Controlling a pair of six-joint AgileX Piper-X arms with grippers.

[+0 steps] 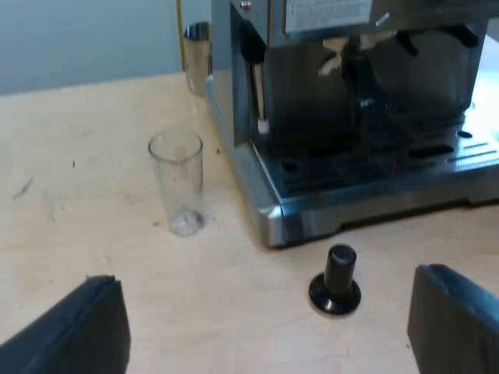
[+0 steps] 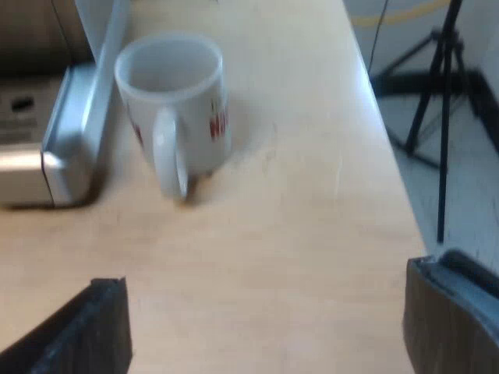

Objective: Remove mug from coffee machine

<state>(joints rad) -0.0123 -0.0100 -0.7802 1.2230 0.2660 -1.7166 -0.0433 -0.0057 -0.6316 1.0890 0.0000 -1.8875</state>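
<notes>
Left pincer (image 1: 263,312) is spread wide and empty, hovering by the black-knob tamper (image 1: 335,282); right pincer (image 2: 265,312) is wide apart too, facing the mug (image 2: 175,101), upright on the worktop (image 2: 312,234) just beside the espresso machine (image 2: 58,167).

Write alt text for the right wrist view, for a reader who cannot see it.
A white ceramic mug with red print stands upright on the pale wooden table, close beside the silver base corner of the espresso machine. The right claw hovers open short of it, its two black fingers wide apart with nothing between them.
</notes>
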